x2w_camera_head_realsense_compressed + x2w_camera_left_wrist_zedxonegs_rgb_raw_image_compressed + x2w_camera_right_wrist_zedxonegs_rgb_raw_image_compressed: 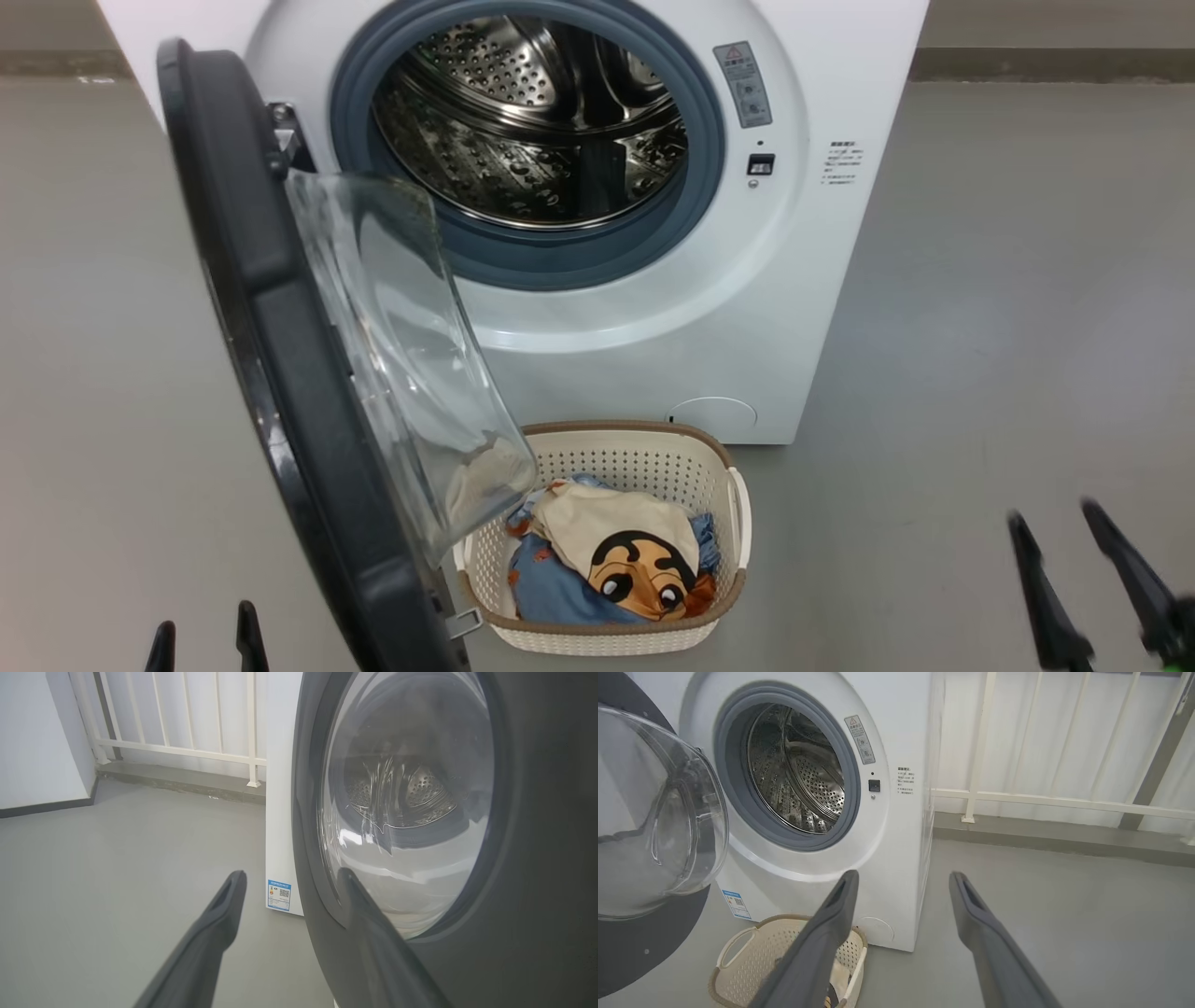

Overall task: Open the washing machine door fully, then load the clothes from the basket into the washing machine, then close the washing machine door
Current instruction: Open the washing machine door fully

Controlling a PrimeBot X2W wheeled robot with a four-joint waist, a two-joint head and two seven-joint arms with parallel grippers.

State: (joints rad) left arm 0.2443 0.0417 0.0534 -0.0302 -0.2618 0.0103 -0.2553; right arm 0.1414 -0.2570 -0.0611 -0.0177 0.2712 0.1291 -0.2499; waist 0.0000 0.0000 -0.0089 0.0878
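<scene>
No wording was legible anywhere. On the white front of the washing machine [766, 308], a grey sticker [744, 84] carried a red warning triangle [734, 53] above lines too small to make out. Further right stood a small block of black print [843, 163], also illegible. A blue-edged label [279, 895] low on the machine's side bore a QR code [284, 892] and tiny unreadable print.

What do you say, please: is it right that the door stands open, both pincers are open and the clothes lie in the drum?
Not quite: the head view shows the clothes in the basket, and the drum bare. The door does stand open, and the left pincer and right pincer are open.
</scene>
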